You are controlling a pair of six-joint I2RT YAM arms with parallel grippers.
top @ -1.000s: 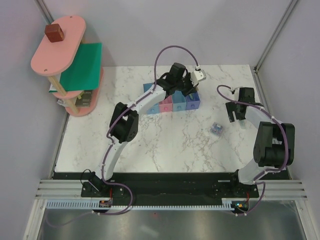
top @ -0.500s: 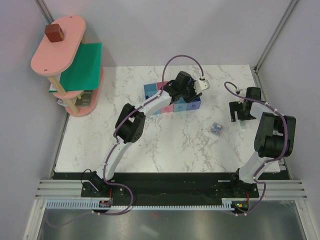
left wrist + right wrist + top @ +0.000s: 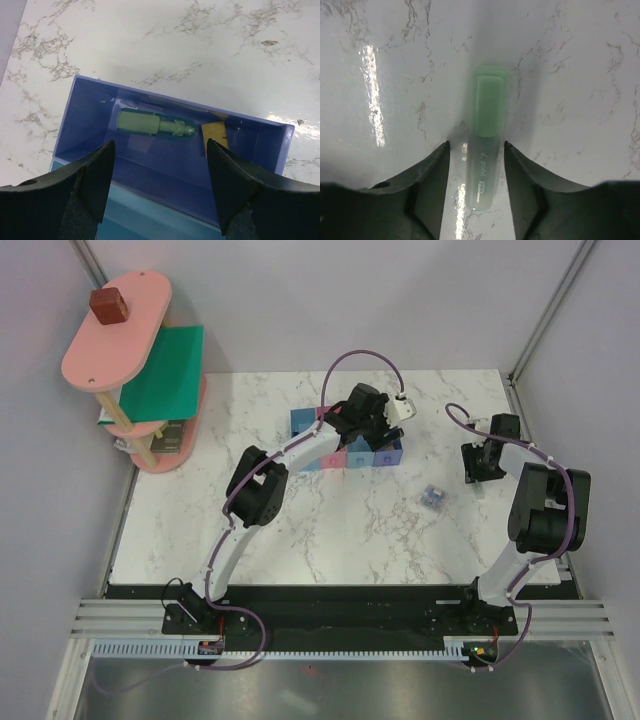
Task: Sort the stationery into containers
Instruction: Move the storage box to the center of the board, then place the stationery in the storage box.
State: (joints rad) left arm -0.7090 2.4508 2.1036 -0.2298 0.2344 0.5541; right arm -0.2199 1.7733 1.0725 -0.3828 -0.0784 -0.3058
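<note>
The containers (image 3: pixel 335 455) stand as a joined row at the table's back middle. My left gripper (image 3: pixel 375 425) hovers above their right end, open (image 3: pixel 159 150) and holding nothing. Below it in the purple-blue bin (image 3: pixel 85 125) lie a mint-green piece (image 3: pixel 150 123) and a tiny tan block (image 3: pixel 214 134). At the right side my right gripper (image 3: pixel 481 468) is down at the table. Its open jaws (image 3: pixel 476 150) straddle a pale green highlighter (image 3: pixel 487 107) lying flat, with a narrow gap on each side. A small purple-blue bundle (image 3: pixel 432 497) lies loose on the marble.
A pink-and-green tiered shelf (image 3: pixel 140 370) stands at the back left with a brown cube (image 3: pixel 107 305) on top. Grey walls and frame posts close in the table on three sides.
My left gripper came down over the purple-blue bin and opened. My right gripper's jaws narrowed around the highlighter.
</note>
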